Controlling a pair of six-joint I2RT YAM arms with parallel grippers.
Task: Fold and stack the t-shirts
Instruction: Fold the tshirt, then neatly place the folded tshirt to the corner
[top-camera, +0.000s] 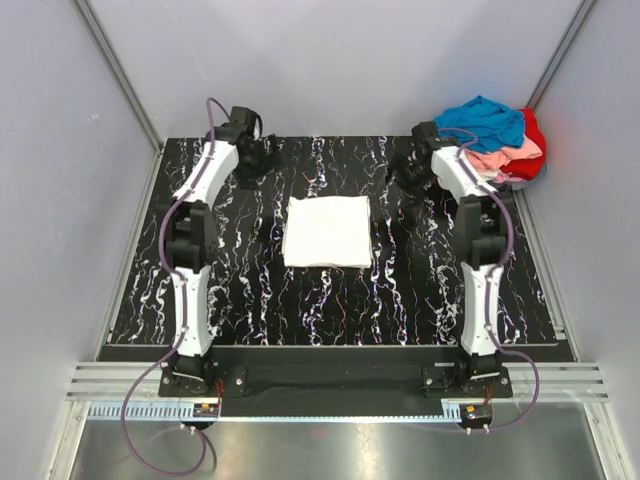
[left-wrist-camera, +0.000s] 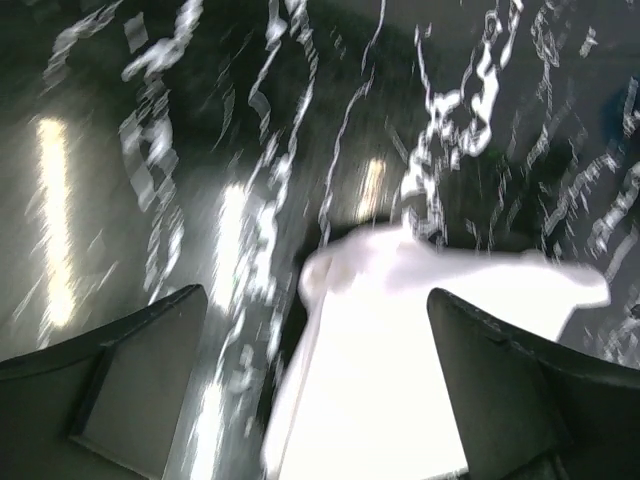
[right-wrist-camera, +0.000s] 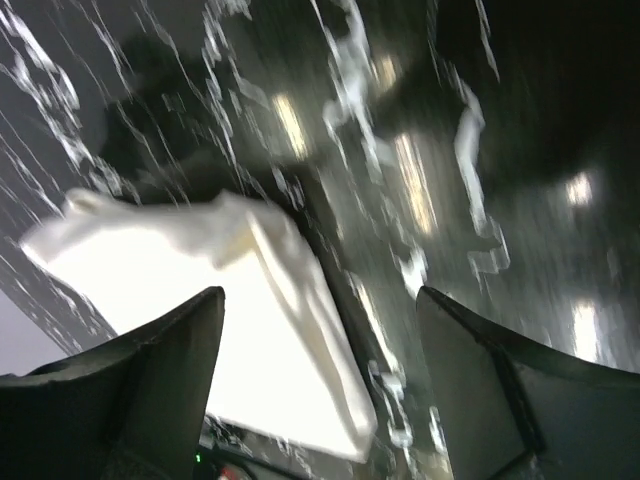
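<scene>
A cream-white t-shirt (top-camera: 327, 231) lies folded into a flat square in the middle of the table. In the left wrist view its corner (left-wrist-camera: 400, 350) is on the table below and beyond the fingers. In the right wrist view the same shirt (right-wrist-camera: 200, 270) shows its layered edge. My left gripper (top-camera: 262, 165) (left-wrist-camera: 315, 295) hovers off the shirt's far left corner, open and holding nothing. My right gripper (top-camera: 403, 180) (right-wrist-camera: 320, 292) hovers off the far right corner, open and also empty. More t-shirts, blue, red and pale pink, sit bunched in a pile (top-camera: 500, 140) at the back right corner.
The table top (top-camera: 250, 290) is black with white marbling. Grey walls close it in at the back and on both sides. The right arm's upper link passes right next to the pile. Both wrist views are blurred by motion.
</scene>
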